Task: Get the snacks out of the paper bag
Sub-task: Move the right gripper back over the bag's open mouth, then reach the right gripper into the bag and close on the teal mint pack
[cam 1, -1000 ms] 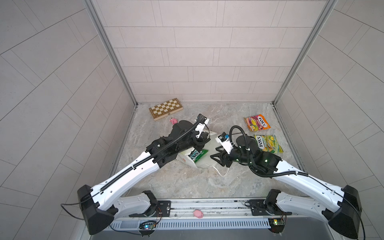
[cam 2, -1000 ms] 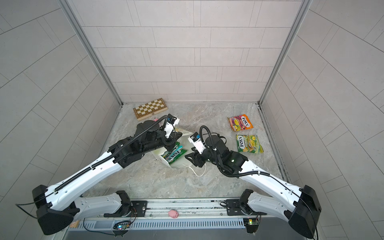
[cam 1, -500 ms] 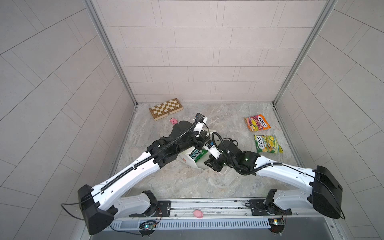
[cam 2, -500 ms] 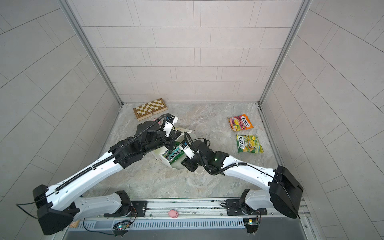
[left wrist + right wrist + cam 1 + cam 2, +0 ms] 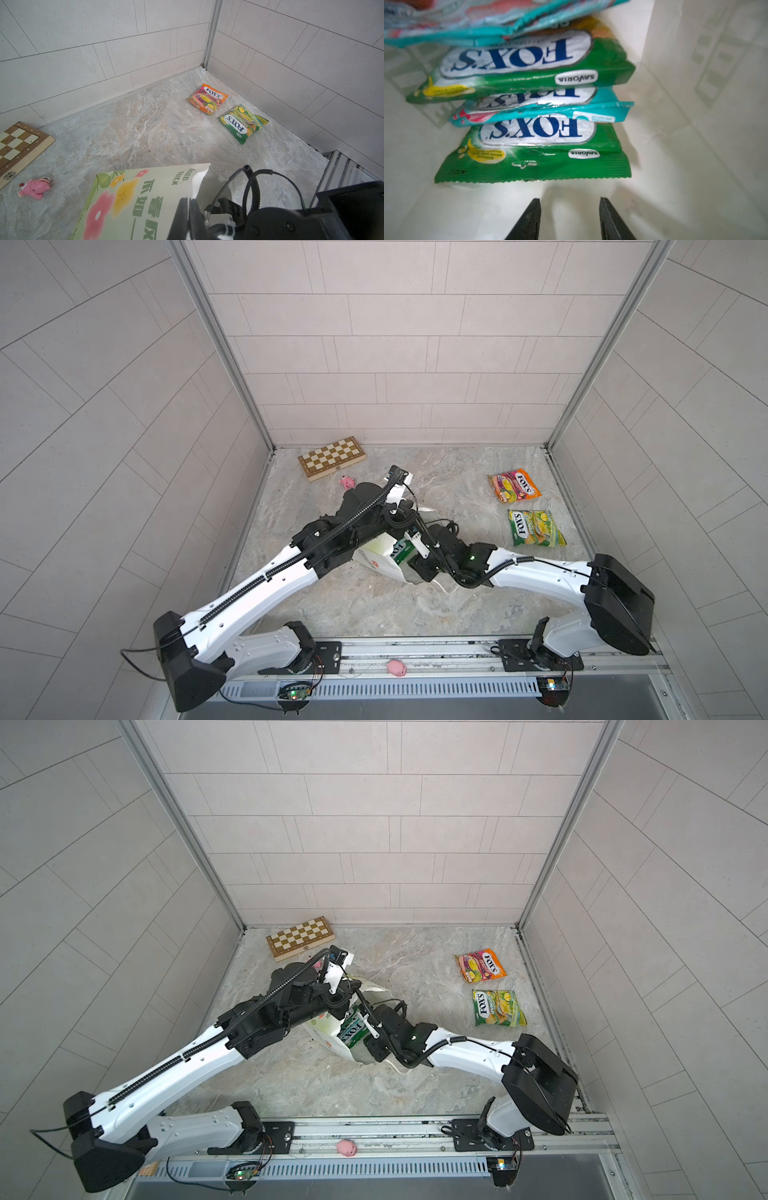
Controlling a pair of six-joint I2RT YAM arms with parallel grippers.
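We count six snacks. Two lie flat on the bench at the far right: an orange-pink packet and, just nearer, a green-yellow packet. Four more sit stacked inside the paper bag: two green packets and two teal packets, the topmost blurred. The single bag lies on its side mid-bench, mouth toward the right. The left gripper is pinched closed on the bag's rim. The right gripper is inside the mouth, jaws partly apart with nothing between them, just short of the nearest green packet. We count one chessboard at the far left and two pink toy pigs, one pig beside it and another pig on the near rail. The bench is grey-beige marbled stone, and pale tiled walls enclose three sides.
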